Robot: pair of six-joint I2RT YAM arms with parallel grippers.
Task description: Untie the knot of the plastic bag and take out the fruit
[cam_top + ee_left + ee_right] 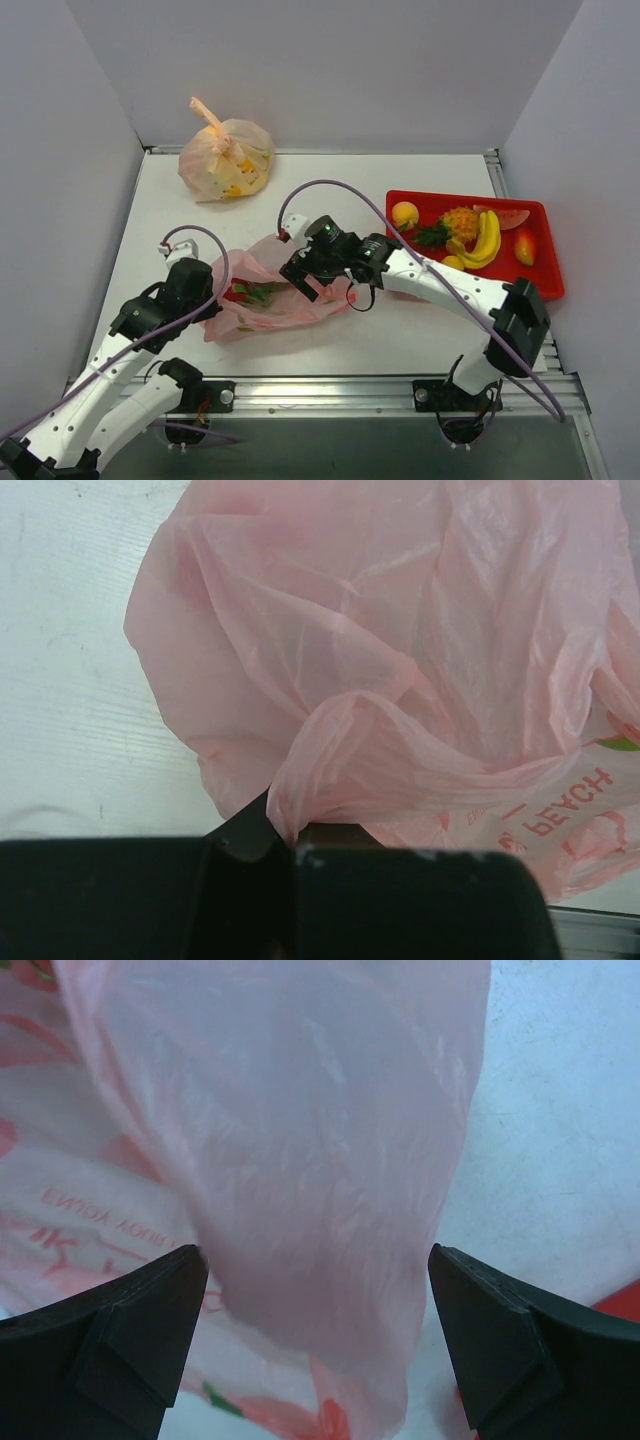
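The pink plastic bag [268,300] lies slumped on the table's middle. No tied tail shows on it. A pink-red and green fruit [250,292] shows through its left part. My left gripper [212,303] is at the bag's left edge; in the left wrist view it [285,838] is shut on a bunched fold of the pink plastic [330,740]. My right gripper [306,280] hangs over the bag's right part; in the right wrist view it [318,1350] is open, with a loose flap of pink plastic [300,1160] between the fingers [140,1330].
A red tray [545,275] at the right holds a pineapple [458,222], a banana bunch [486,240], a watermelon slice [506,215] and round yellow fruit [405,215]. A paler orange tied bag [227,160] sits at the back left. White walls enclose the table.
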